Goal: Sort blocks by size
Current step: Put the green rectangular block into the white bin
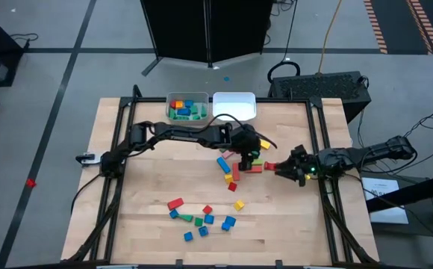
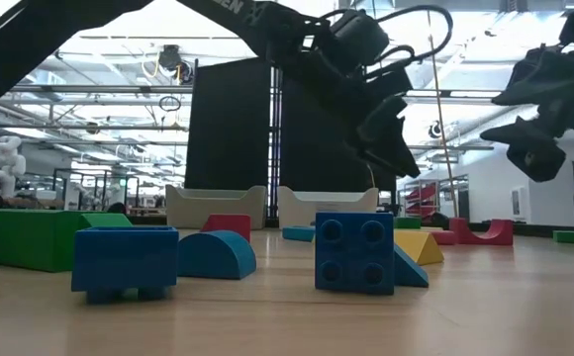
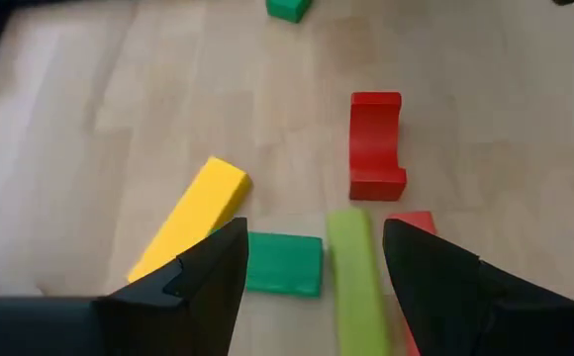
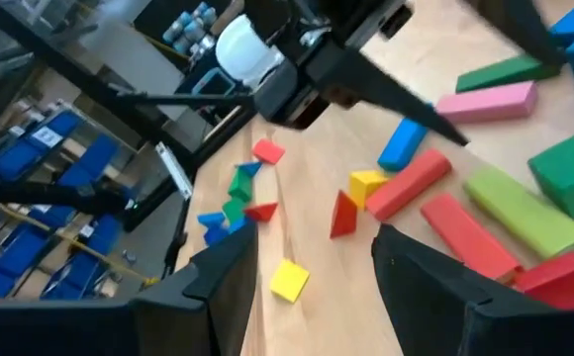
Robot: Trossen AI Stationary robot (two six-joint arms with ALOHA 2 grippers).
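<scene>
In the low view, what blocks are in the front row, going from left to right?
Big green block → blue block → blue half-round block → blue studded block → yellow wedge.

You could read no text, label or number anywhere; pale lettering on an arm in the low view was cut off.

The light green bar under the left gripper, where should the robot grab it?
Best across its narrow width near the middle, coming straight down. The light green bar lies flat between the left gripper's open fingers, with the green block and a red block close alongside.
</scene>
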